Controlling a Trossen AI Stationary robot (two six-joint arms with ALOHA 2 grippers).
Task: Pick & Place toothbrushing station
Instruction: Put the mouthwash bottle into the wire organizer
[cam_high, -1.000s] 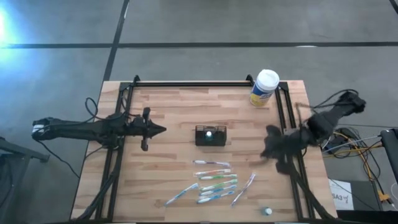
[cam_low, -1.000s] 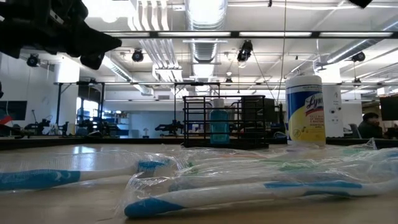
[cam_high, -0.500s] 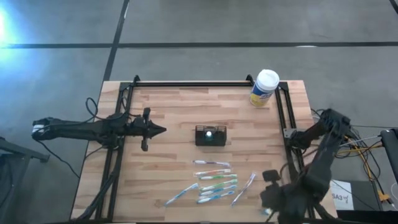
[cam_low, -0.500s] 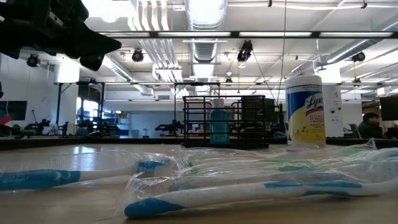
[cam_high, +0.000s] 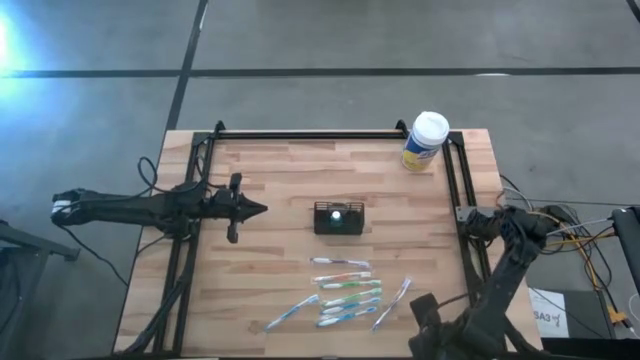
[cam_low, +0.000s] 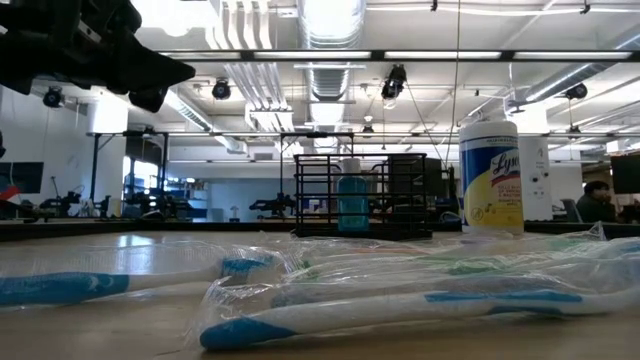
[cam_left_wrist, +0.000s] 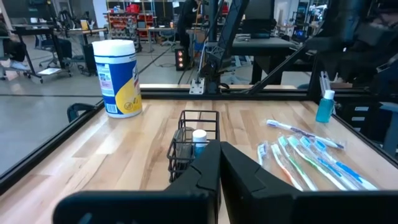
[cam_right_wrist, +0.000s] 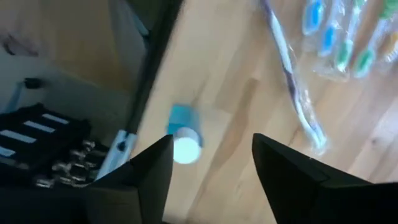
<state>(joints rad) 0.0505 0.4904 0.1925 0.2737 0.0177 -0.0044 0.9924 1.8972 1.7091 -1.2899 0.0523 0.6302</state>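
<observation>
From above, a pale plank table (cam_high: 280, 190) on grey concrete holds the black mesh caddy (cam_high: 339, 218) at centre. The left gripper (cam_high: 252, 209), pinched shut and empty, hovers nearby. Right wrist: the right gripper (cam_right_wrist: 211, 158) gapes above a small blue bottle (cam_right_wrist: 183, 135).

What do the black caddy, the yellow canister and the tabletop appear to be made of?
The caddy looks like thin black metal wire or mesh, matte; you can see through its open grid. The canister seems glossy plastic, with a printed yellow label and white lid. The tabletop appears to be light wood in joined planks, with visible strips and grain, and a smooth finish.
</observation>
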